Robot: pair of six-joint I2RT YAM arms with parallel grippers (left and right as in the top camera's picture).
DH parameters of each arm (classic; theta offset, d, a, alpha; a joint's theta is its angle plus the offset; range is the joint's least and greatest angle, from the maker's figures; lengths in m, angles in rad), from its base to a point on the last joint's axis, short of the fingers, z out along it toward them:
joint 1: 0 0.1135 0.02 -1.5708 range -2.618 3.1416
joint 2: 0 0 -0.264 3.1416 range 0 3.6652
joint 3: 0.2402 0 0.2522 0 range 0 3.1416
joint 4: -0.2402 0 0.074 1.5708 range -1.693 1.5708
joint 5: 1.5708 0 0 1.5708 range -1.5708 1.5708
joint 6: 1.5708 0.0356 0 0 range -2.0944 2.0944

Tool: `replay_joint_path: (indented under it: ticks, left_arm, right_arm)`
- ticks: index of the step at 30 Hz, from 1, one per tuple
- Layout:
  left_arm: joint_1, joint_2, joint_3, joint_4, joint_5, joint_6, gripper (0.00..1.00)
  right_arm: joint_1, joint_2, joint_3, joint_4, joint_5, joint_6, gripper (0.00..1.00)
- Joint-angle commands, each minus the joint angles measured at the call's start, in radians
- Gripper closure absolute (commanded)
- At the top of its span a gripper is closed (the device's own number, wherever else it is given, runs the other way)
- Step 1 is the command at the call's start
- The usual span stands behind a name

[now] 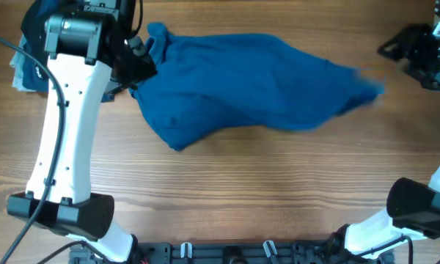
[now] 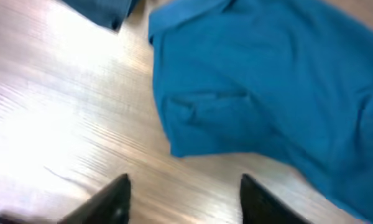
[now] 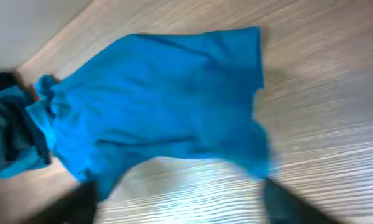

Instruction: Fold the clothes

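The clothes, a plain mid-blue shirt-like garment, lie rumpled across the back middle of the wooden table. They also show in the left wrist view and the right wrist view. My left gripper is open and empty, over bare wood just off the garment's left end; overhead it sits at the garment's left edge. My right gripper is open and empty, over bare wood short of the garment's right end; overhead it is at the far right.
A pile of darker folded garments lies at the far left, behind the left arm; its corner shows in the left wrist view. Bare wood spans the front of the table. The arm bases stand at the front edge.
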Motion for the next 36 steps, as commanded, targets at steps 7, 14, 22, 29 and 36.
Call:
replay_joint_path:
  ticks: [7, 14, 22, 29, 36]
  left_arm:
    - [-0.003, -0.001, -0.118, 0.024, 0.105, 0.076, 0.0]
    - [-0.006, 0.001, -0.506, 0.33, 0.151, 0.097, 0.0]
    - [-0.005, 0.005, -0.692, 0.562, 0.19, 0.177, 0.0]
    - [0.019, 0.118, -0.693, 0.646, 0.191, 0.212, 0.01]
    - [0.086, 0.194, -0.694, 0.711, 0.266, 0.285, 0.0]
  right_arm:
    - [0.014, -0.015, -0.006, 0.011, 0.196, 0.057, 0.01]
    - [0.014, -0.015, -0.013, 0.001, 0.195, 0.058, 0.0]
    - [0.016, -0.015, -0.123, 0.001, 0.167, 0.058, 0.01]
    - [0.016, -0.015, -0.22, 0.001, 0.085, 0.005, 0.01]
    - [0.018, -0.015, -0.222, 0.001, 0.084, -0.002, 0.0]
